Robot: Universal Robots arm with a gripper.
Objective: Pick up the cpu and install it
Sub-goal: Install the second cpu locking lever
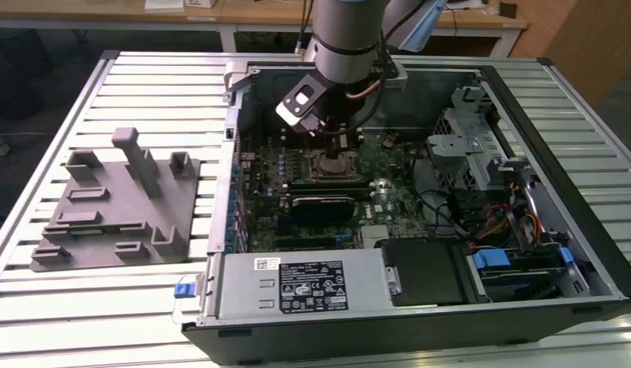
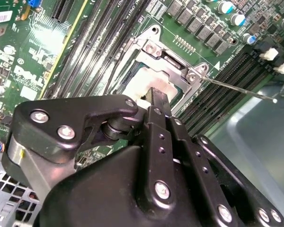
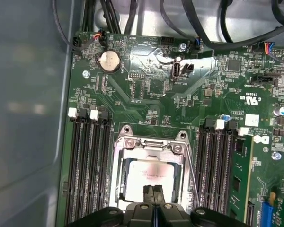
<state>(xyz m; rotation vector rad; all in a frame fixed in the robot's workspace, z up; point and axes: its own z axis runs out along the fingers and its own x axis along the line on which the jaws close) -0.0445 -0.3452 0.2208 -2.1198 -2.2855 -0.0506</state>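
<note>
The cpu (image 3: 151, 174), a pale silver square, lies flat inside the metal socket frame (image 3: 128, 144) on the green motherboard. In the second wrist view the cpu (image 2: 141, 89) shows as a pale patch just beyond the fingertips. My gripper (image 3: 154, 190) hangs directly over the cpu's near edge with its two black fingers pressed together and nothing between them. In the exterior view the gripper (image 1: 336, 146) points down into the open computer case, just above the socket frame (image 1: 330, 163).
RAM slots (image 3: 87, 170) flank the socket on both sides. A thin socket lever rod (image 2: 236, 90) sticks out beside the frame. A grey fixture plate (image 1: 110, 222) with upright posts sits at the exterior view's left, outside the case. Power supply (image 1: 294, 285) and drive cage (image 1: 520, 268) fill the case's front.
</note>
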